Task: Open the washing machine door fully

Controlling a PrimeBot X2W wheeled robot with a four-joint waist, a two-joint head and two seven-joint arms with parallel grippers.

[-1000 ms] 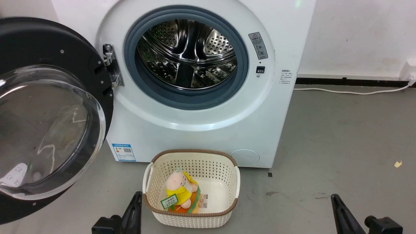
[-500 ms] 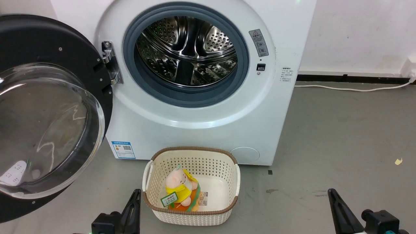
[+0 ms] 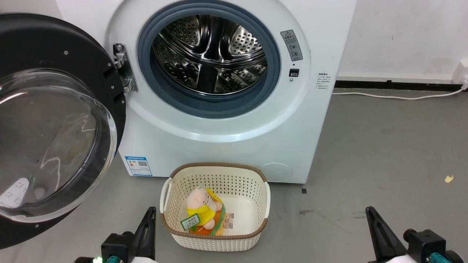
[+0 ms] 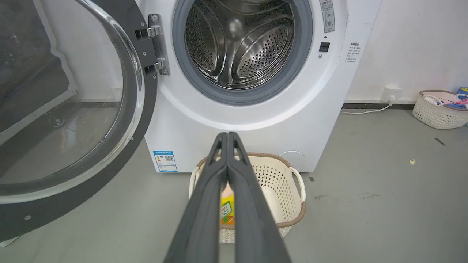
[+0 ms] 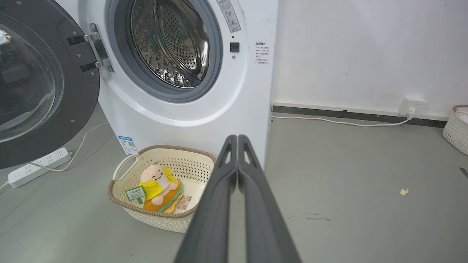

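The white washing machine (image 3: 226,146) faces me with its steel drum (image 3: 208,54) exposed inside the grey gasket. Its door (image 3: 47,146) is swung wide to the left on the metal hinge (image 3: 122,67), black rim and clear glass bowl turned toward me; it also appears in the left wrist view as the door (image 4: 65,109) and in the right wrist view as the door (image 5: 36,84). My left gripper (image 3: 150,213) sits low at the bottom left, shut and holding nothing, fingers pressed together (image 4: 226,137). My right gripper (image 3: 369,213) sits at the bottom right, also shut and holding nothing (image 5: 237,138). Both are well back from the machine.
A cream perforated basket (image 3: 215,233) with a plush toy (image 3: 203,212) stands on the grey floor before the machine, between my grippers. A white cable (image 3: 395,96) runs along the wall. A power strip (image 5: 36,166) lies under the door. Another basket (image 4: 438,109) stands far right.
The whole head picture has slid upward slightly, so the camera moved. Both grippers show a little more at the bottom edge. The door stays wide open.
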